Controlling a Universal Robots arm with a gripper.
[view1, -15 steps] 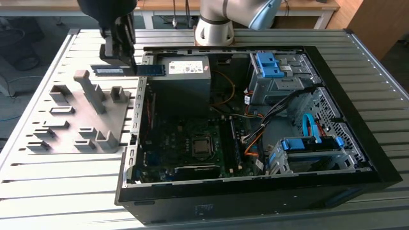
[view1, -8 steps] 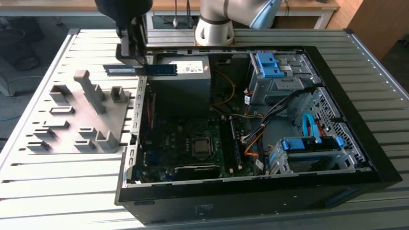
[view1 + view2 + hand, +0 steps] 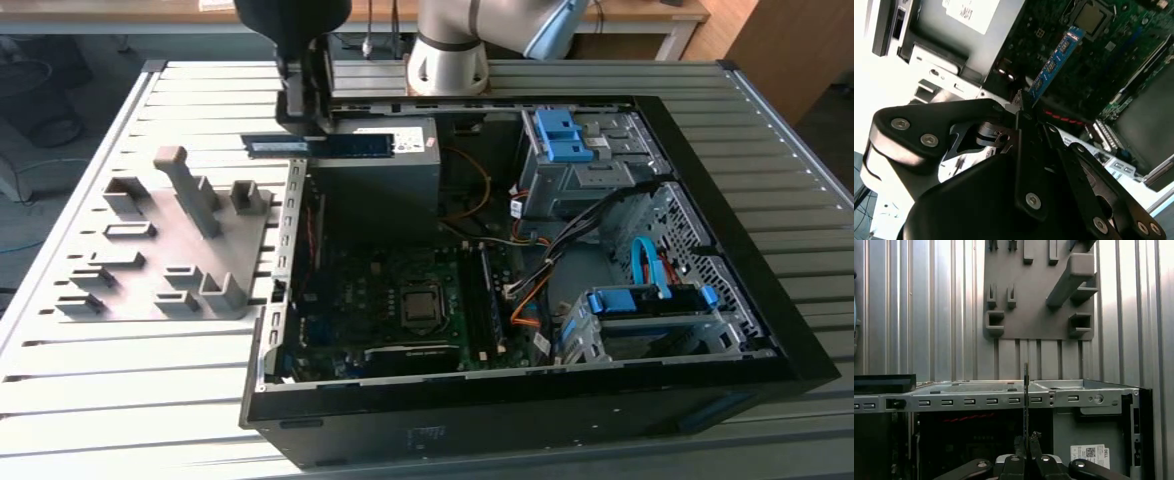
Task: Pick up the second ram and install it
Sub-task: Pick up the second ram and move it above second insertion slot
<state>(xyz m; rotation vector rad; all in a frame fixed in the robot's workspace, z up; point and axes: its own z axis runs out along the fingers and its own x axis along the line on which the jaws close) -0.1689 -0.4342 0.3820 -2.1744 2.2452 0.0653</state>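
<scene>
My gripper [image 3: 308, 132] is shut on the second ram [image 3: 320, 146], a thin blue-green stick held level in the air over the back left corner of the open computer case [image 3: 801, 350]. In the second wrist view the ram [image 3: 1056, 62] sticks out from the shut gripper [image 3: 1021, 102] and points toward the motherboard [image 3: 1094, 55]. In the first wrist view the ram [image 3: 1026, 395] is seen edge-on, rising from the gripper [image 3: 1026, 440] above the case's metal rim [image 3: 979, 400]. The motherboard [image 3: 387, 300] lies below and nearer the case's front.
A grey fixture plate [image 3: 160, 240] with upright blocks lies on the slatted table at the exterior view's left, next to the case. Inside the case are a grey power supply box [image 3: 380, 170], blue drive brackets [image 3: 561, 135] and loose cables [image 3: 574, 240]. The arm's base [image 3: 447, 60] stands behind the case.
</scene>
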